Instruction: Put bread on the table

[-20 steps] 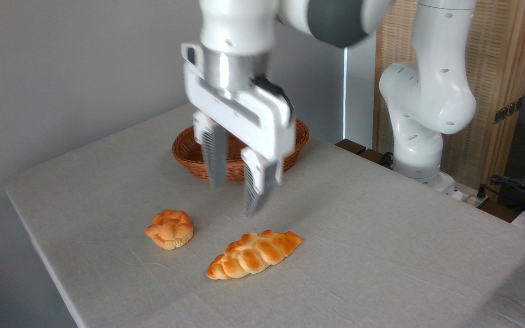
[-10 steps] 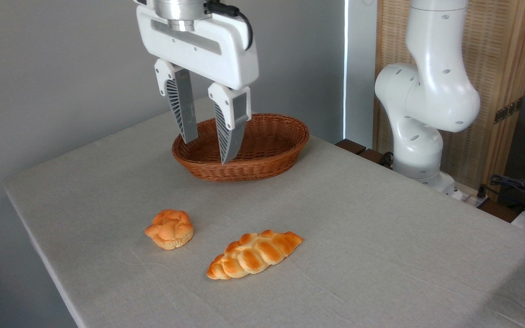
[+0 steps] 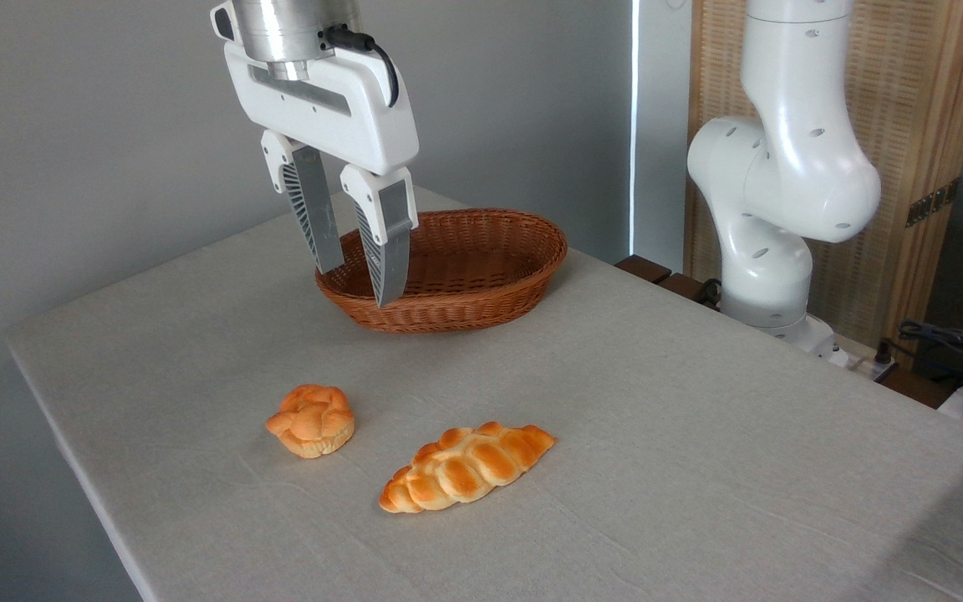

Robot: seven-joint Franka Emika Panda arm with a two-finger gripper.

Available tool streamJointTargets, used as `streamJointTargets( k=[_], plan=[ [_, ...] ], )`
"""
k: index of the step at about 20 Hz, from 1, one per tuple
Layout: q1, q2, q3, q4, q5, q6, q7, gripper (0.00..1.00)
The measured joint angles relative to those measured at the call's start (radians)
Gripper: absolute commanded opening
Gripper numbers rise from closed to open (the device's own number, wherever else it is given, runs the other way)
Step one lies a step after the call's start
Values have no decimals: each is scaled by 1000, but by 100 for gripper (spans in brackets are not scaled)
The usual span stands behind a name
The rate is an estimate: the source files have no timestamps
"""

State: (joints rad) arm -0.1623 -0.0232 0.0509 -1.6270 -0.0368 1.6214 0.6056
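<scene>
The long golden-orange braided bread [image 3: 466, 466] lies flat on the grey-beige cloth table [image 3: 699, 468], near its front. My gripper [image 3: 356, 287] hangs open and empty well above the cloth, up and to the left of the bread, in front of the left end of the wicker basket. Nothing sits between its ribbed fingers [image 3: 385, 251].
A small round knotted bun [image 3: 312, 420] rests on the cloth left of the bread. A brown oval wicker basket [image 3: 481, 267] stands at the back and looks empty. The arm's white base [image 3: 770, 251] rises at the table's right rear, with cables beyond.
My gripper has risen and swung up and to the left, over the basket's left end. The bread and bun have not moved.
</scene>
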Motion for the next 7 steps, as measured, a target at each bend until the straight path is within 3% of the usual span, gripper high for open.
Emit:
streamJointTargets(
  k=[7],
  plan=[
    [3, -1, 0, -13, 0, 0, 0, 100]
  ],
)
